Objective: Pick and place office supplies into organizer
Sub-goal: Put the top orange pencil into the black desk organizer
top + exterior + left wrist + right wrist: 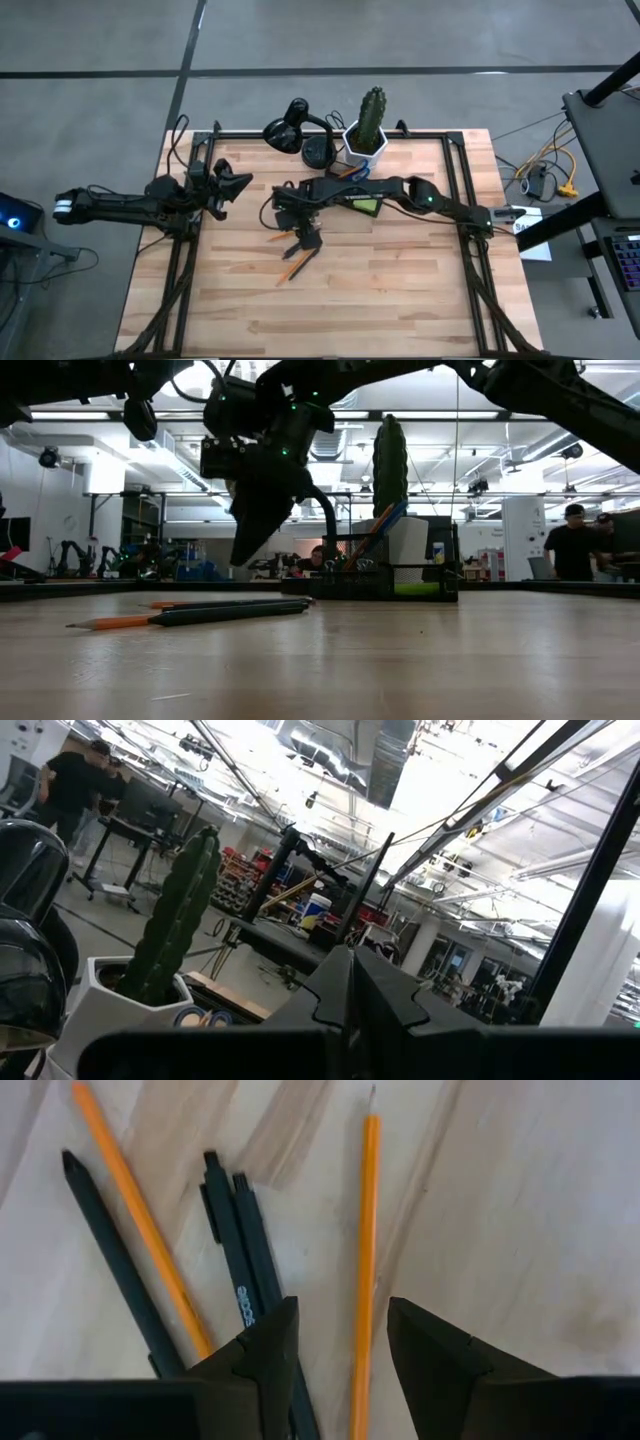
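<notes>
The thin orange wooden pencil (365, 1250), judged light, stiff and prone to rolling, is straddled by the narrowly parted right gripper (340, 1365). It is best pinched mid-shaft, the black pens (243, 1270) lying at nine o'clock. The left gripper (228, 187), fingers together and empty, is parked at the table's nine o'clock edge.

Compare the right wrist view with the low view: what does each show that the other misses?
Only the right wrist view shows the right gripper open from above, an orange pencil running between the jaws, untouched, with a second orange pencil, a dark pencil and two black pens beside it. Only the low view shows the organizer behind, pencils already standing in it, the cactus, and people in the room. Both show the right gripper above writing tools lying on the wooden table.
</notes>
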Robot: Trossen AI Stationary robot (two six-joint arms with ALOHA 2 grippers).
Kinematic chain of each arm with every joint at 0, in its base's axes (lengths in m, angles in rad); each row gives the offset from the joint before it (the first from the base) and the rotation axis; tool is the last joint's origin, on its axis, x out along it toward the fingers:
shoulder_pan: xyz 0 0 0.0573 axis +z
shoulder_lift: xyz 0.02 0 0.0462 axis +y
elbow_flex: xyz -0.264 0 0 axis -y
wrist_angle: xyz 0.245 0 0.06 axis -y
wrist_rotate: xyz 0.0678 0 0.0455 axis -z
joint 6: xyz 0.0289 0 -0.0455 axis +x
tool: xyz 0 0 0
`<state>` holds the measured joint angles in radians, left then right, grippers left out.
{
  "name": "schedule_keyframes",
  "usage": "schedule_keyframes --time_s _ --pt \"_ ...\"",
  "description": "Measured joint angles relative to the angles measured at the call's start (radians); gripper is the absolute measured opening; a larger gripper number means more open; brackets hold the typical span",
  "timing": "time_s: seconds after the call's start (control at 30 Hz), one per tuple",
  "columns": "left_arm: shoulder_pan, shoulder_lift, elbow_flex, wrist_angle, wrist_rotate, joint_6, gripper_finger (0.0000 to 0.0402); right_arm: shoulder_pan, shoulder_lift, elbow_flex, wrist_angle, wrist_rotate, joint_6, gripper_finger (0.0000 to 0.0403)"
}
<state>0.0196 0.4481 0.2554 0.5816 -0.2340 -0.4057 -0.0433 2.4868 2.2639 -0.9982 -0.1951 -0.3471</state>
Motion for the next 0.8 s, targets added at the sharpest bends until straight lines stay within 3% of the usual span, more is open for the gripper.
schedule_keyframes --time_s 0.8 --pt "0.000 0.003 0.000 0.000 -0.001 0.000 0.0000 -0.029 0.001 -0.152 0.024 0.087 -0.009 0.0134"
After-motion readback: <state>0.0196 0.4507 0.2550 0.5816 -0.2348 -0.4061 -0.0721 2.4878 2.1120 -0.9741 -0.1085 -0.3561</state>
